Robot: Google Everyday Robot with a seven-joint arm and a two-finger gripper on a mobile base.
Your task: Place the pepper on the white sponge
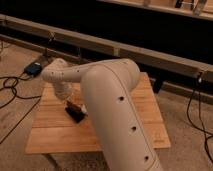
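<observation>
My gripper point(74, 107) is at the end of the cream arm point(110, 95), low over the left middle of the wooden table point(55, 127). A flat black slab-like shape point(76, 114) lies right under it. A small red-brown bit that may be the pepper point(74, 106) shows at the gripper, touching the black shape's upper edge. I cannot tell whether it is held. The white sponge is not in view; the arm hides the table's middle and right part.
The thick arm link crosses the table from the lower right. A small blue box point(34, 68) and black cables point(12, 82) lie on the floor to the left. A dark wall with a long rail point(150, 55) runs behind the table.
</observation>
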